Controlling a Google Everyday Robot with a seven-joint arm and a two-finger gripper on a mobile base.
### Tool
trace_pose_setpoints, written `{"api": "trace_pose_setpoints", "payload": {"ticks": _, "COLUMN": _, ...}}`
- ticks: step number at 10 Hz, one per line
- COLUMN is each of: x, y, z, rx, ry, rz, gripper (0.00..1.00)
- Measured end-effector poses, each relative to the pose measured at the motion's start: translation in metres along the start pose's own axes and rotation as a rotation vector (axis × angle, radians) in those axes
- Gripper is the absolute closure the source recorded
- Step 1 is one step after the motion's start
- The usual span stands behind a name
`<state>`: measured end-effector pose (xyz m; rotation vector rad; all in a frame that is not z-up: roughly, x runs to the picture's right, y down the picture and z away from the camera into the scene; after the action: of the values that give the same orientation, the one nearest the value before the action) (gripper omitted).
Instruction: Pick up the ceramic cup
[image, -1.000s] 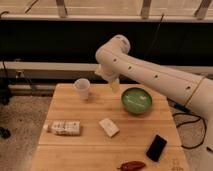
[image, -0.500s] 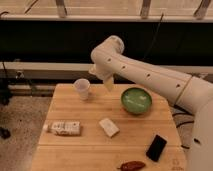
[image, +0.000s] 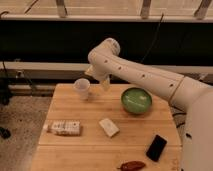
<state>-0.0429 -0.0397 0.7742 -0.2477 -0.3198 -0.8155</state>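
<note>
Right now I see the gripper (image: 104, 83) hanging well above the far edge of the wooden table (image: 85, 150), left of the green bowl (image: 136, 100), at the end of the white arm (image: 145, 75) that reaches in from the right. It points downward and nothing hangs from it; it is released. The ceramic cup (image: 82, 88) stands upright on the table further left of the green bowl, lower than the gripper and to its left, and the two do not touch. Nearer me than the green bowl and to its left, a small white block (image: 109, 127) lies flat, and further left a labelled bottle (image: 64, 128) lies on its side. A black phone (image: 156, 148) rests in front of the green bowl near the table's front right corner, with a reddish-brown object (image: 132, 165) at the front edge beside it.
</note>
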Motion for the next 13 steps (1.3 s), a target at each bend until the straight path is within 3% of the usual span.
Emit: {"api": "trace_pose_setpoints", "payload": {"ticks": 13, "x": -0.009, "y": -0.016, "z": 0.044, "rx": -0.007, "ry": -0.081, "rz": -0.06, "gripper": 0.2}}
